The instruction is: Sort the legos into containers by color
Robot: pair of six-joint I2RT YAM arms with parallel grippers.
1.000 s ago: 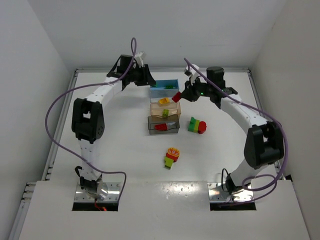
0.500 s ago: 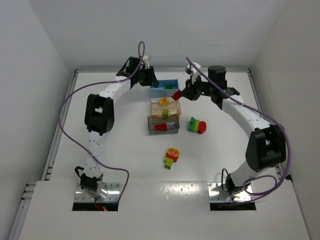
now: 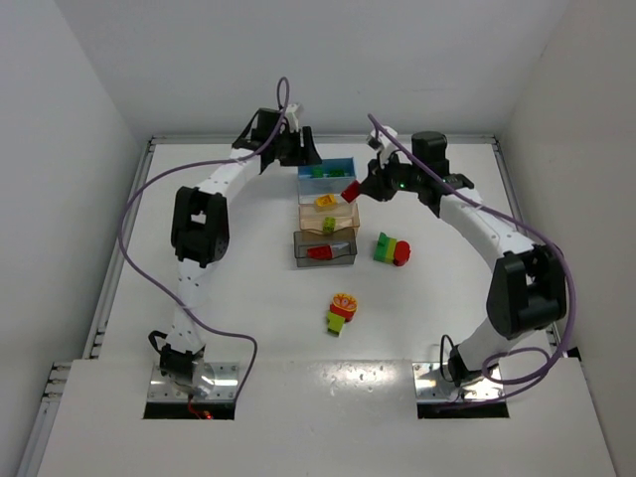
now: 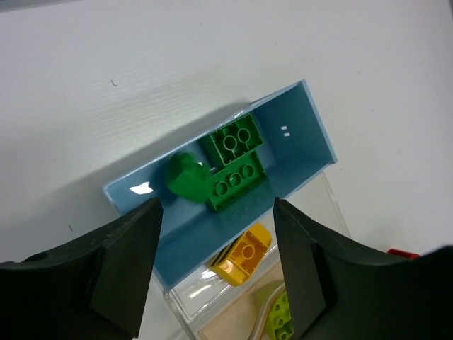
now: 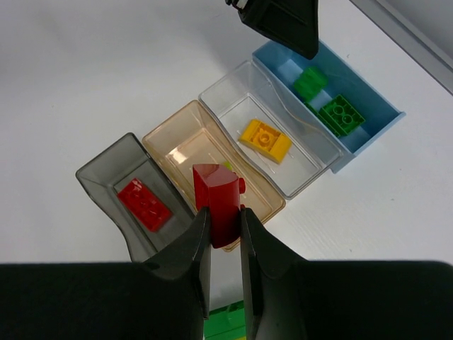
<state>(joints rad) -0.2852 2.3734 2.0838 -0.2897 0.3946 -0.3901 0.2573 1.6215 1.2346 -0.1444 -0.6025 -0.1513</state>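
Right gripper (image 5: 225, 214): closed tight on a red brick (image 5: 216, 193), held upright, top half standing clear above the fingers
Left gripper (image 4: 216, 212): spread apart with nothing between the fingers, poised over the blue bin (image 4: 294, 124)
Blue bin contents: green bricks (image 4: 237, 185) lying inside, one rounded piece at their left smeared by blur
Grey bin (image 5: 113, 166): lower left of the right wrist view, a flat red piece (image 5: 145, 204) on its floor; judged the home for the held brick
Key relation: held brick over the near rim of the tan bin (image 5: 177, 142); grey bin one place further to the lower left in the wrist view, toward the bottom of the frame in the top view; a short shift along the row judged enough
Long axis: grey bin running upper left to lower right in the wrist view, parallel to its neighbours
Nearer arm: right, brick in its grip; left at the far end of the row
Clear bin (image 5: 233, 95): between tan and blue, a yellow brick (image 5: 264, 139) inside
Loose: one multicolour clump (image 3: 391, 248) right of the row, a second clump (image 3: 342, 310) lower centre of the top view
Hidden: lower part of the held brick covered by the fingers; a lime piece in the tan bin mostly behind it; height of the brick above the rims hard to judge
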